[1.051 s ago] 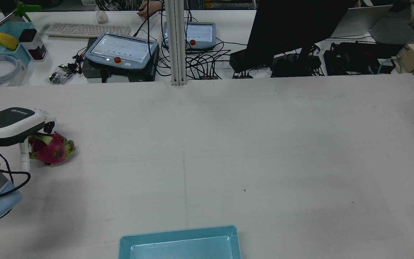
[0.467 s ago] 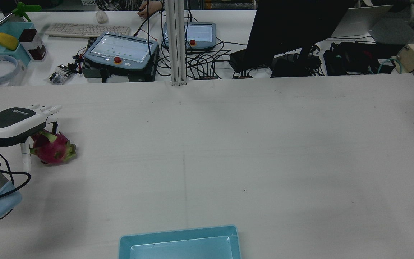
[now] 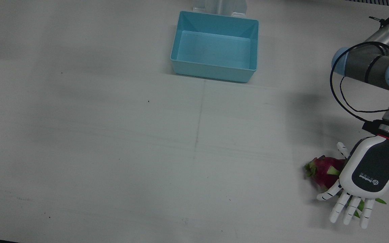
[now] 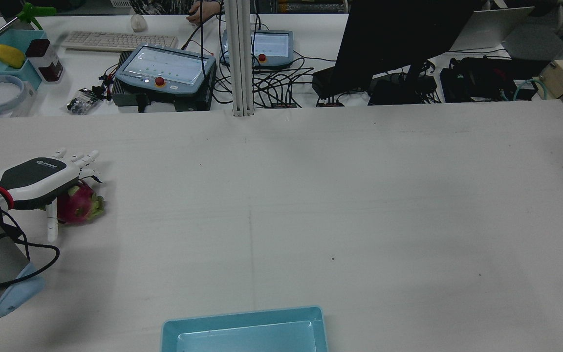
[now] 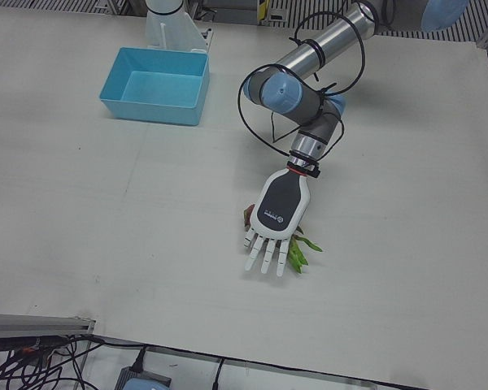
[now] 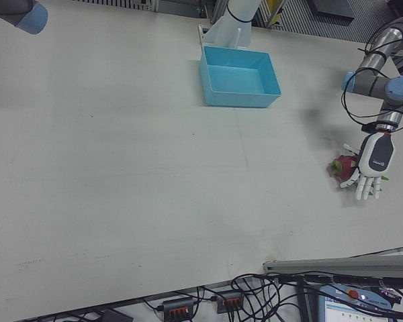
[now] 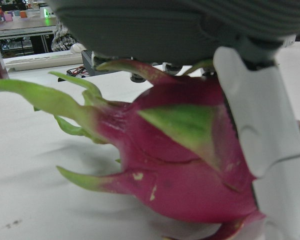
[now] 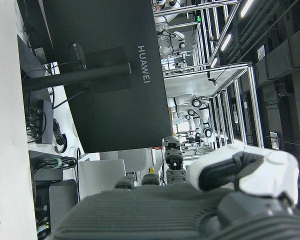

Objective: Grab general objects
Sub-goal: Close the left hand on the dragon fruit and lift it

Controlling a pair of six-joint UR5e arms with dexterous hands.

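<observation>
We've got the left hand (image 3: 368, 172), the white many-fingered one with the dark grey back plate, sitting palm-down right over the magenta dragon fruit with green leafy scales (image 3: 322, 170), out on the robot's left part of the white table (image 3: 113, 135). Fingers (image 3: 346, 207) are stretched out flat and spread, sticking past the fruit, not wrapped around it, and the thumb (image 4: 52, 222) points down to the tabletop just beside the fruit. So the hand is spread wide and gripping nothing; the fruit is lying on the table on its side.

In the rear view the fruit (image 4: 78, 205) pokes out from under the palm (image 4: 37, 178), on the side toward the table's middle. The left-front view shows mostly the hand (image 5: 278, 219), with only some green tips (image 5: 305, 248) and a sliver of red peeking out. From the left hand view, the fruit (image 7: 175, 165) fills the picture right under the palm, with a white finger segment (image 7: 260, 130) down its right side. We can't tell whether the palm actually touches the skin.

The empty light blue rectangular plastic bin (image 3: 214, 47) is well apart from all this, near the pedestals at mid table.

Right hand (image 8: 240, 175): only its own camera catches it, up off the table and facing a black Huawei monitor (image 8: 105, 75). We see a bit of white and black finger, but we can't tell if it's spread or closed.
</observation>
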